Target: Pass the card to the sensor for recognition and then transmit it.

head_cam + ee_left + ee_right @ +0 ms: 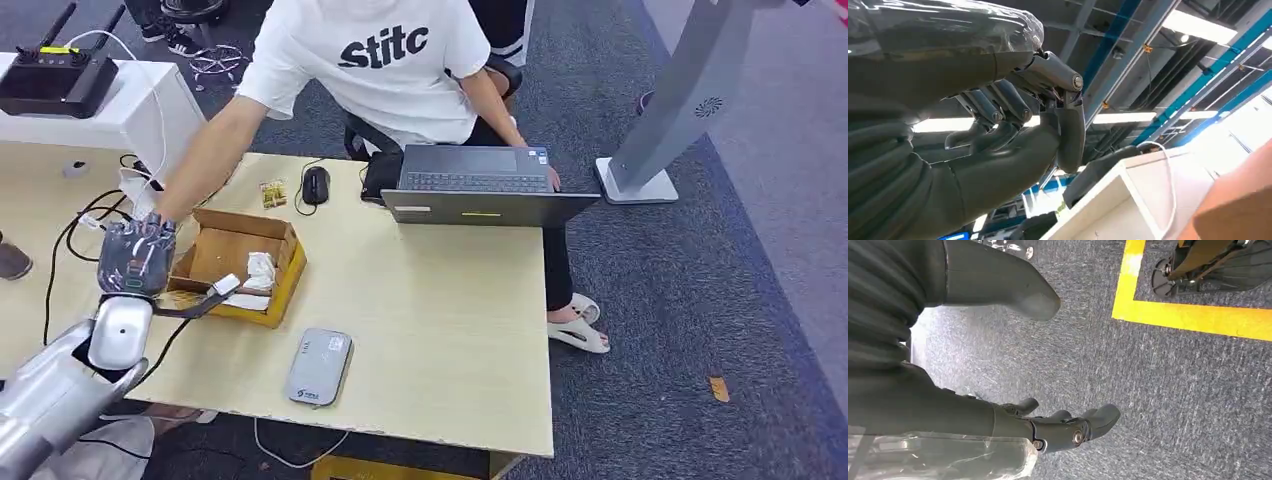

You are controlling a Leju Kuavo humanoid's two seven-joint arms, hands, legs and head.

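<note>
Left hand (pixel 137 255) raised at bench (pixel 440 330) left edge beside cardboard box (pixel 240 265); fingers (pixel 998 115) clenched, nothing visibly held. Right hand (pixel 1048 427) hung over carpet, fingers released. Sensor (pixel 319 366) lay near edge.

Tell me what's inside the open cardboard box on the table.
The cardboard box holds crumpled white paper at its right end, above a bare brown floor. The left hand, at its left edge, hides that corner; no card can be made out.

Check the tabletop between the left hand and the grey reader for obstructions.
Nothing sits squarely between the left hand and the grey reader; the cardboard box has its near corner close beside that path.
</note>
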